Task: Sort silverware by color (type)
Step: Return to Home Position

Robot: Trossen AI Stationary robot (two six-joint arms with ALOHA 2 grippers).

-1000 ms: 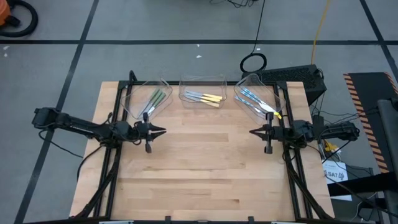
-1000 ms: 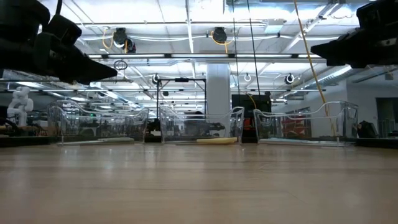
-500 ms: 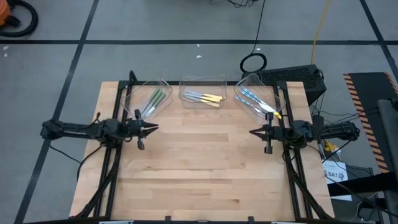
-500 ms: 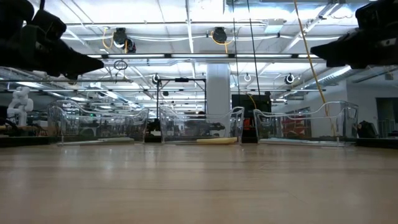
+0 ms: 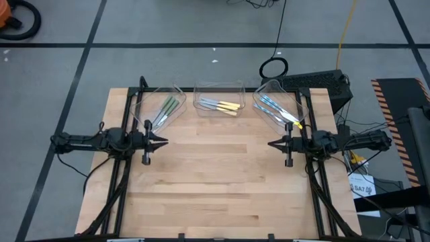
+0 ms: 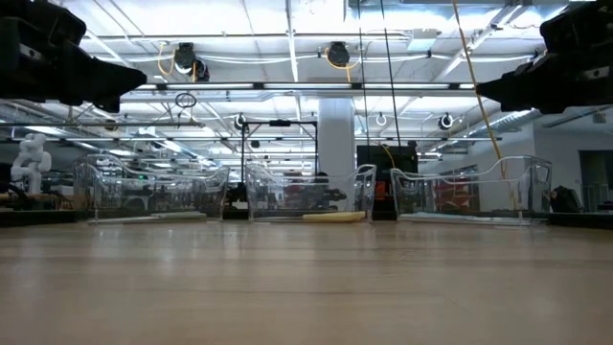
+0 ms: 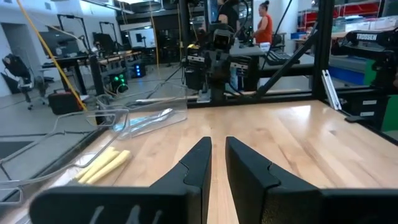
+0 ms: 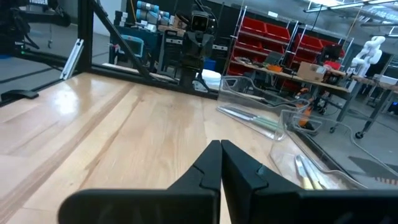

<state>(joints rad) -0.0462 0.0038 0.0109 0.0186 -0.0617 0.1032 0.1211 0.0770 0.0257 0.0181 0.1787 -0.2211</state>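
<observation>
The silverware lies in three clear trays along the table's far edge. Green-handled pieces (image 5: 168, 107) are in the left tray (image 5: 144, 107), yellow-handled pieces (image 5: 225, 106) in the middle tray (image 5: 218, 87), and light-blue-handled pieces (image 5: 274, 109) in the right tray (image 5: 269, 86). My left gripper (image 5: 164, 142) (image 7: 217, 146) hangs level above the table's left side, pointing right. Its fingers stand a narrow gap apart with nothing between them. My right gripper (image 5: 271, 143) (image 8: 221, 146) hangs level above the right side, pointing left, shut and empty.
Bare wooden tabletop (image 5: 215, 181) spreads between and in front of the two grippers. Black frame rails (image 5: 124, 181) run along the table's left and right sides. A dark box (image 5: 316, 84) and cables sit beyond the far right corner.
My left gripper has drawn back toward the table's left edge, in front of the green-handled tray, and has tipped up to level. Its finger gap looks unchanged.
</observation>
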